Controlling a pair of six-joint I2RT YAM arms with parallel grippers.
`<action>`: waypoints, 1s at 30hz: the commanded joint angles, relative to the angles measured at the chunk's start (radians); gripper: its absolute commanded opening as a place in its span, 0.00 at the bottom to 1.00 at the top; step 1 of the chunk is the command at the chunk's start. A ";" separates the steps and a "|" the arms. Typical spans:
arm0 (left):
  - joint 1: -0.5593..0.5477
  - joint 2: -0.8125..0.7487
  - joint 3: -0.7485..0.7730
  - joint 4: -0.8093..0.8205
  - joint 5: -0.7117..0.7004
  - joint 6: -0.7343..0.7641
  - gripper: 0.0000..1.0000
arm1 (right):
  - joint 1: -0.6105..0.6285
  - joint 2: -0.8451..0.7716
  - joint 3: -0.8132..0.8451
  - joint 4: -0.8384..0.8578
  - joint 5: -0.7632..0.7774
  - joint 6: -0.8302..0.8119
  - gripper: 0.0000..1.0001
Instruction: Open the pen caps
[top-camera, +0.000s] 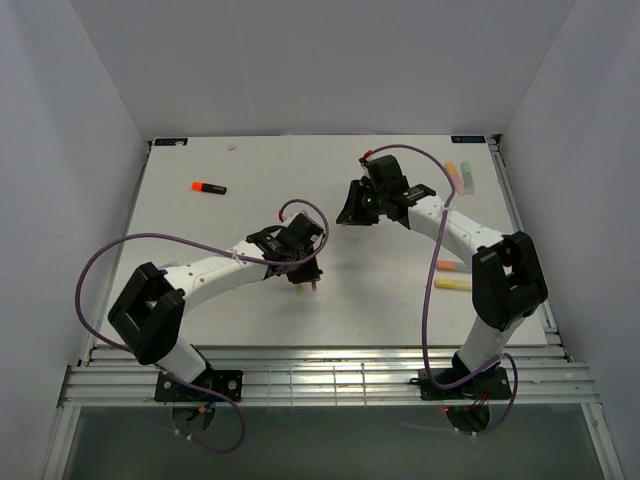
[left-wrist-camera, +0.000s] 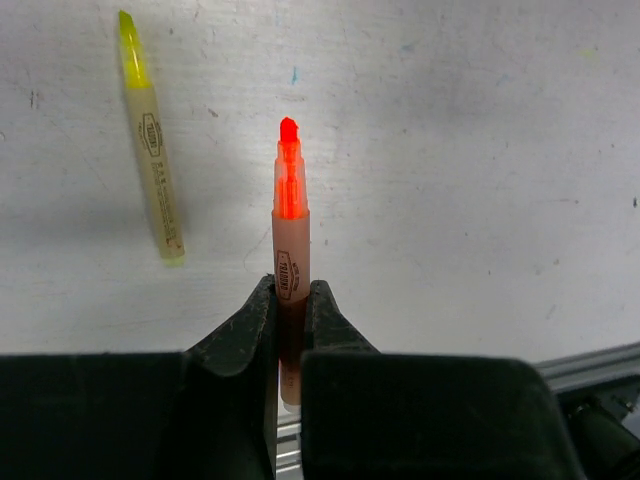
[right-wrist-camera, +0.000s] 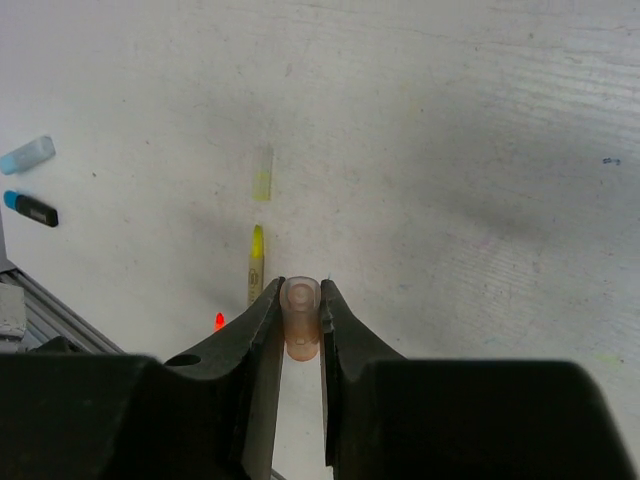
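Observation:
My left gripper (left-wrist-camera: 290, 290) is shut on a peach-bodied orange highlighter (left-wrist-camera: 291, 225). Its bright orange tip is bare and points away over the table. My right gripper (right-wrist-camera: 301, 290) is shut on a stubby translucent orange pen cap (right-wrist-camera: 301, 320), held apart from that pen. In the top view the left gripper (top-camera: 305, 272) is near the table's middle and the right gripper (top-camera: 358, 212) is up and to its right. An uncapped yellow highlighter (left-wrist-camera: 150, 150) lies flat, and a loose yellow cap (right-wrist-camera: 262, 172) lies beyond the yellow highlighter (right-wrist-camera: 255, 262).
A black pen with an orange cap (top-camera: 208, 187) lies at the far left. A pale blue piece (right-wrist-camera: 27, 154) and a black pen with a blue end (right-wrist-camera: 30, 208) lie together. Coloured pieces (top-camera: 461, 176) sit far right; orange (top-camera: 447, 266) and yellow (top-camera: 452, 284) ones lie beside the right arm.

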 joint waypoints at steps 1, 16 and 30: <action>-0.020 0.074 0.093 -0.129 -0.172 -0.057 0.00 | -0.004 -0.037 -0.013 0.024 0.050 -0.034 0.08; -0.045 0.263 0.174 -0.184 -0.302 -0.123 0.00 | -0.044 -0.187 -0.194 0.091 0.056 -0.027 0.08; -0.049 0.317 0.157 -0.126 -0.275 -0.051 0.05 | -0.048 -0.212 -0.237 0.132 0.035 -0.024 0.08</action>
